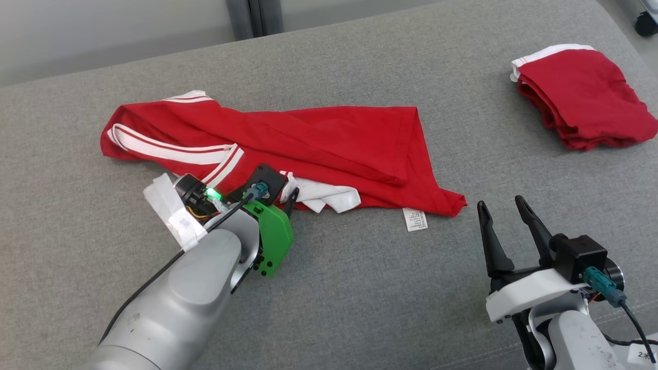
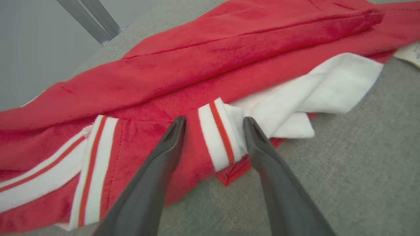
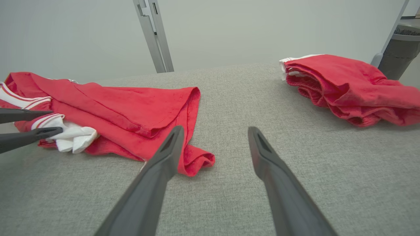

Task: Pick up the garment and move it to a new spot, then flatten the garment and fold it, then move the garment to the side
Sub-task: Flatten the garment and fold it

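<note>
The red garment (image 1: 308,139) with white striped trim lies crumpled and spread on the grey padded surface (image 1: 360,288). My left gripper (image 1: 281,194) is at its near edge, open, and in the left wrist view its fingers straddle a white-and-red striped cuff (image 2: 218,137) beside a white fabric fold (image 2: 328,88). The right wrist view catches the left gripper (image 3: 56,121) from the side at that cuff. My right gripper (image 1: 501,203) hovers open over bare surface, just right of the garment's near corner (image 3: 197,160), with nothing between its fingers (image 3: 164,164).
A second red garment (image 1: 581,97), folded, lies at the far right of the surface. A white care label (image 1: 415,220) sticks out from the spread garment's near edge. Grey metal posts (image 3: 154,36) stand behind the surface.
</note>
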{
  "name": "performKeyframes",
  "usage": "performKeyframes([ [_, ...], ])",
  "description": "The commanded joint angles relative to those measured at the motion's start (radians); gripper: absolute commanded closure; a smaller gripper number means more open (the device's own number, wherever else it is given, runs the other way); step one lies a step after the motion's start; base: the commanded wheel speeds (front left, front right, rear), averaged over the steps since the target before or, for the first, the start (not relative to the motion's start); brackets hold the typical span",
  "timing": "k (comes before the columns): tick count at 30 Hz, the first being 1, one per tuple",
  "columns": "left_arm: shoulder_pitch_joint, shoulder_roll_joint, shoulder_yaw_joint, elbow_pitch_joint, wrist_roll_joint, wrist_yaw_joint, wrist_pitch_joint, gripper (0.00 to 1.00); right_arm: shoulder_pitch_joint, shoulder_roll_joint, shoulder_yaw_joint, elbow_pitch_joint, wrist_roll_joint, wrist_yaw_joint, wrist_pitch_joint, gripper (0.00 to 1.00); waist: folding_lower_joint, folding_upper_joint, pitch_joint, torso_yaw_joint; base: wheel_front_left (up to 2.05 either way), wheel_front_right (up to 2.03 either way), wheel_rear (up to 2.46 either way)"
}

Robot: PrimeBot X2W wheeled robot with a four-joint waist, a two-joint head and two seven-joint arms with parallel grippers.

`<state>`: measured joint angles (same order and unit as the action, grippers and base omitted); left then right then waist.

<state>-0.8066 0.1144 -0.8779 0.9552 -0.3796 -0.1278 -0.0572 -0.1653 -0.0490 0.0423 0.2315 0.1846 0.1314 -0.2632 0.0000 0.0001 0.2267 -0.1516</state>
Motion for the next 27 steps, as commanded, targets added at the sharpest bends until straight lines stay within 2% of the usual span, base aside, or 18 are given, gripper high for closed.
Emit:
performKeyframes([
  [1,-0.007,0.007,-0.013,0.007,-0.014,-0.004,0.004,0.62,-0.012,-0.003,-0.001,-0.001,0.003,-0.002,-0.002,0.0,0.0,-0.0001,0.001,0.004,0.0,0.0,0.0],
  [2,-0.007,0.009,-0.022,0.01,-0.022,-0.004,0.007,0.77,-0.013,-0.003,0.001,0.0,0.003,-0.002,-0.002,0.0,0.0,-0.0001,0.002,0.005,0.0,0.0,0.0],
  [4,-0.01,0.014,-0.033,0.021,-0.028,-0.004,0.007,1.0,-0.014,-0.003,0.004,0.001,0.004,-0.002,-0.002,0.0,0.0,-0.0001,0.004,0.006,0.0,0.0,0.0],
  [9,-0.023,0.011,-0.029,0.052,-0.044,-0.002,-0.022,1.0,-0.019,-0.003,0.007,0.0,0.006,-0.002,-0.002,0.0,0.0,-0.0001,0.005,0.006,0.0,0.0,0.0],
  [17,0.015,0.019,0.023,0.018,-0.09,0.018,-0.16,1.0,0.003,-0.003,-0.016,0.002,-0.002,-0.002,-0.002,0.0,0.0,-0.0001,-0.014,0.021,0.0,0.0,0.0],
  [23,0.106,0.084,0.11,-0.151,-0.136,0.071,-0.206,1.0,0.021,-0.003,-0.029,0.005,-0.01,-0.002,-0.002,0.0,0.0,-0.0001,-0.052,0.054,0.0,0.0,0.0],
  [27,0.238,0.174,0.195,-0.374,-0.147,0.115,-0.208,1.0,0.043,-0.003,-0.04,0.005,-0.016,-0.002,-0.002,0.0,0.0,-0.0001,-0.08,0.079,0.0,0.0,0.0],
])
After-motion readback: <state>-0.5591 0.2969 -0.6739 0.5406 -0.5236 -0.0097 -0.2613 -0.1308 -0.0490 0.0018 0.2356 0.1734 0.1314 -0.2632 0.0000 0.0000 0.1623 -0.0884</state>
